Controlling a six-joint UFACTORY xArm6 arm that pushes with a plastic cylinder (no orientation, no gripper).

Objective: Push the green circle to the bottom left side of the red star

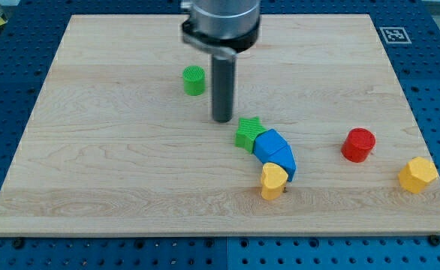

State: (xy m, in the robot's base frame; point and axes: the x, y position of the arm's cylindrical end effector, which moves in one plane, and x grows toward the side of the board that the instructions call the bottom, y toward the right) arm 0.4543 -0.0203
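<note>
Blue perforated bench plate is framing a pale wooden board [92, 172], on which all the blocks are lying. Near the view's top, left of centre, a small green ribbed plastic circle [194, 80] is standing alone, and my tip [221, 119], the lower end of a straight dark rod hanging from a grey collar, is resting on the board just to the view's right of and below that circle, apart from it. No jaws are present on this arm, so nothing is being clasped. Just right of and below the tip, a green plastic star [248, 133] is touching a pair of angular blue plastic blocks [275, 151], which in turn is touching a yellow heart-like plastic block [273, 181] below it. Well apart at the view's right, a red plastic cylinder [358, 145] is standing, and a yellow faceted plastic block [417, 175] is sitting near the right edge. No red star is showing; the red cylinder is the only red block, so it is probably the intended target. Judging from this layout, the approach step is in hand: the circle is not yet being contacted. The next move is calling for the tip to pass round to the circle's upper left side, then to drive it rightward and downward across the board, steering clear of the green, blue and yellow cluster, until it is lying at the red block's lower left.
</note>
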